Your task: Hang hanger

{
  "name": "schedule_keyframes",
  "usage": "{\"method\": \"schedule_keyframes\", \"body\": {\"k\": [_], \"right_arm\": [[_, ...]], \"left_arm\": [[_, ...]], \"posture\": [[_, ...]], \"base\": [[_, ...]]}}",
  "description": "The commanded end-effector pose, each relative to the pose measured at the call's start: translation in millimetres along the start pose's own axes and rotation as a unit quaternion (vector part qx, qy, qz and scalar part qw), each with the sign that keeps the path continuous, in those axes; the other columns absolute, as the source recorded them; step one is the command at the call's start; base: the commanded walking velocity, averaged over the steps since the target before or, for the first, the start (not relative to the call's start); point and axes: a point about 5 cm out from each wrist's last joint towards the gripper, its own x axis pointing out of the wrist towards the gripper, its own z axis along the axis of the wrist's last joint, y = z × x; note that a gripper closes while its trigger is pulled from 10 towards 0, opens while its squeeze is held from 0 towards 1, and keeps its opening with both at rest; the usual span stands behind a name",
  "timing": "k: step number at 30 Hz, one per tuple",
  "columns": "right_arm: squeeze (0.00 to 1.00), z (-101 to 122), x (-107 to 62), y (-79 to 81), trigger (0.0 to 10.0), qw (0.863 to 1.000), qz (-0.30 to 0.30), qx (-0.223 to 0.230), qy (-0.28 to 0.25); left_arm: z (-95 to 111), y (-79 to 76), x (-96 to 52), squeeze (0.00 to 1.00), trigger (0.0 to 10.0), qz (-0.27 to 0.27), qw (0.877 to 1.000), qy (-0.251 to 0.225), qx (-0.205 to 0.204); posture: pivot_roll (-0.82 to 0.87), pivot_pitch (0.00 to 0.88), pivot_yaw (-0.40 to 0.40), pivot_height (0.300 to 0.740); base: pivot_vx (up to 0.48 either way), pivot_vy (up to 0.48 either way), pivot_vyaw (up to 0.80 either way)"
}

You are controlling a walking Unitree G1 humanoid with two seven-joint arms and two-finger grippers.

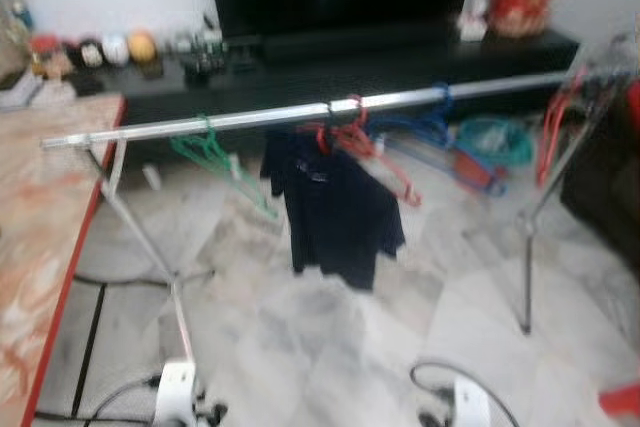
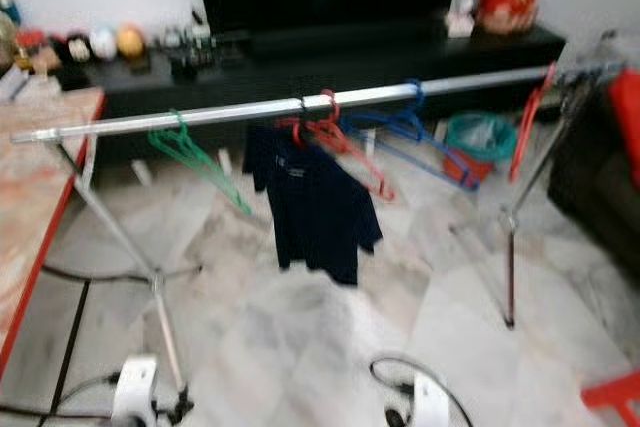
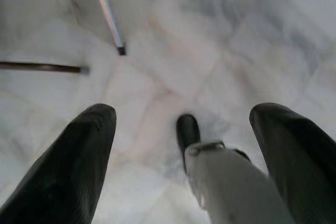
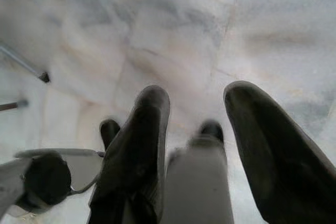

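A silver clothes rail point(image 1: 300, 115) runs across the room on thin splayed legs. On it hang a green hanger point(image 1: 215, 162), a dark shirt point(image 1: 335, 212) on a black hanger, an empty red hanger, and a blue hanger point(image 1: 425, 127). Another red hanger point(image 1: 553, 127) hangs near the rail's right end. Both arms hang low, well short of the rack. My left gripper point(image 3: 184, 114) is open over the marble floor with nothing between its fingers. My right gripper point(image 4: 197, 94) is also open and holds nothing.
A table with a red edge point(image 1: 40, 247) stands at the left. A black TV bench point(image 1: 400, 57) runs along the back wall. A teal basket point(image 1: 495, 142) sits behind the rack, a dark sofa point(image 1: 610, 197) at the right. Cables point(image 1: 120, 282) cross the floor.
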Motion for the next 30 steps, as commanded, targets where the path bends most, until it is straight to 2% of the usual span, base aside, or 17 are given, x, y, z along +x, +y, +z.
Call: {"method": "schedule_keyframes", "body": {"k": [1, 7, 21, 25, 30], "right_arm": [[0.0, 3, 0.2, -1.7, 10.0, 1.0, -0.003, -0.005, -0.004], [0.0, 6, -0.3, -7.2, 10.0, 1.0, -0.015, -0.012, -0.003], [0.0, 11, 0.8, -6.8, 10.0, 0.999, -0.02, -0.025, -0.002], [0.0, 16, 0.9, -10.3, 10.0, 0.999, -0.02, -0.042, -0.002], [0.0, 20, -0.1, -17.0, 10.0, 0.998, -0.027, -0.054, -0.001]], "left_arm": [[-6, 0.9, -0.9, 0.0, 10.0, 0.005, 1.0, 0.012, -0.007], [-7, -2.9, -0.4, 0.0, 10.0, 0.004, 1.0, 0.011, -0.014], [-8, -3.6, -0.5, 0.0, 10.0, 0.009, 1.0, 0.008, -0.022], [-7, -10.2, 0.6, 0.0, 10.0, 0.005, 1.0, 0.007, -0.024], [-7, -18.9, 1.7, 0.0, 10.0, 0.003, 0.999, 0.002, -0.054]], "posture": [[-0.05, 0.001, 0.045, 0.74], [-0.05, 0.0, 0.031, 0.74], [-0.08, 0.0, 0.025, 0.74], [-0.09, 0.0, -0.005, 0.74], [-0.05, 0.0, -0.036, 0.74]], "base": [[0.0, 0.0, 0.0], [0.0, 0.0, -0.54], [0.0, 0.0, -0.73], [0.0, 0.0, -0.73], [0.0, 0.0, -0.73]]}}
